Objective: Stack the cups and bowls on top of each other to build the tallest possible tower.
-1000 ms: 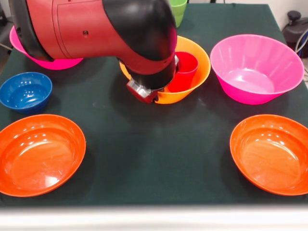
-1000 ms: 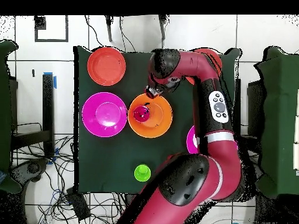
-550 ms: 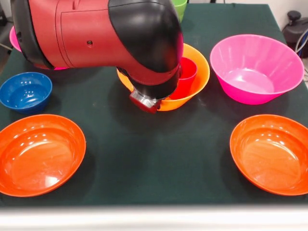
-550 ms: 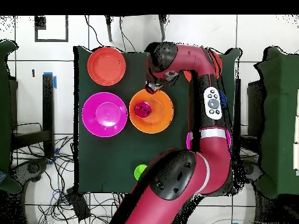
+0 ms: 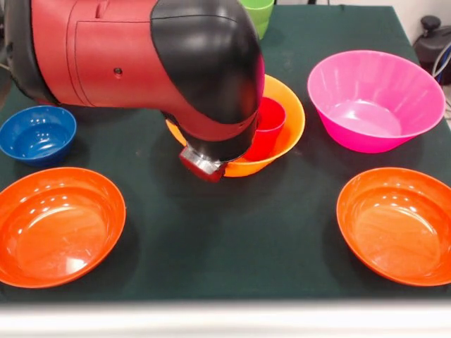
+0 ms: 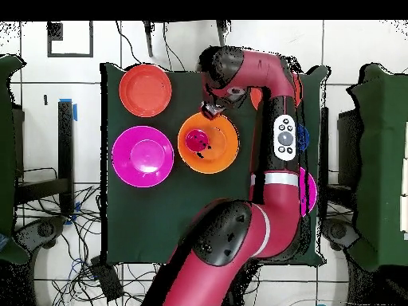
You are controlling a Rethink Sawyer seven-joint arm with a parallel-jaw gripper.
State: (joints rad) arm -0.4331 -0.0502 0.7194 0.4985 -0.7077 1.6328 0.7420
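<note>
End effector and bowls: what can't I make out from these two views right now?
- End effector: front view, the arm's bulk covers it; open or shut is unclear. Overhead it is too small.
- Second pink bowl: hidden behind the arm in front view; overhead only a sliver.
- Green cup: cut by the top edge in front; hidden under the arm overhead.

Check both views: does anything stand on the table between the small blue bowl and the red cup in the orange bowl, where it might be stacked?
Nothing visible on the cloth does. The small blue bowl and the red cup in the orange bowl are separated by bare cloth, though the arm overhangs that stretch.
</note>
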